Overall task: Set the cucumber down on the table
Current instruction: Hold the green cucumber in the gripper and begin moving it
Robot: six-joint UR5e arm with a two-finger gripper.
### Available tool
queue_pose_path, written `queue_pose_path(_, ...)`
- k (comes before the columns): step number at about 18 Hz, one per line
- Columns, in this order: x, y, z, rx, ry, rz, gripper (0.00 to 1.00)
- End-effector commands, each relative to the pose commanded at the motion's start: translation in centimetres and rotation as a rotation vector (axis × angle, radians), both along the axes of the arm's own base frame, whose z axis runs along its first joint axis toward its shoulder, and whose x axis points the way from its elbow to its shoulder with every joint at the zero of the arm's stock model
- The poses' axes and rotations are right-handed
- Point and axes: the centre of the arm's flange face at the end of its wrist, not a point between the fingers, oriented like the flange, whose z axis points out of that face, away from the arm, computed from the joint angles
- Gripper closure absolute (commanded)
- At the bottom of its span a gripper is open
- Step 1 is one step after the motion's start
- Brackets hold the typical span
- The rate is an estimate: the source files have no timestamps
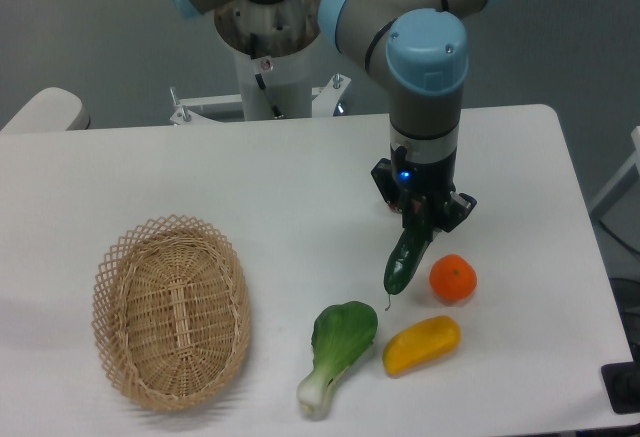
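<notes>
Gripper [421,225] pointing down over right half of table [300,187], jaws closed on upper end of cucumber [406,260]. Cucumber hanging tilted, top end pinched between fingers, lower end down-left with thin stem tail at bottom. Lower tip well clear of tabletop, not touching. Blue light lit on gripper body.

Orange fruit [453,279] just right of cucumber's lower half, near but apart. Yellow fruit [422,345] lying on table below cucumber tip, in front of orange fruit, long axis roughly left-right, slightly tilted. Bok choy [336,353] left of yellow fruit, leafy green end up-right, white base down-left, near front edge. Wicker basket [172,311] on left side of table, oval, nothing visible inside, well apart from cucumber.

Arm coming in from base at back centre, blue-capped joints above gripper. Dark object [622,389] at right front edge, cut off, not identifiable.
</notes>
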Motion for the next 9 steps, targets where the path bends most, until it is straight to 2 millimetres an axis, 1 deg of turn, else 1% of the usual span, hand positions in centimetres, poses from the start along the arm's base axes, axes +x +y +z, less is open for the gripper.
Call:
queue_pose_path(4,-0.28,-0.27,0.09,0.016,-0.008,0.005,0.80)
queue_pose_path(9,-0.32,-0.72,-0.47,0.002,-0.018,-0.004,0.80)
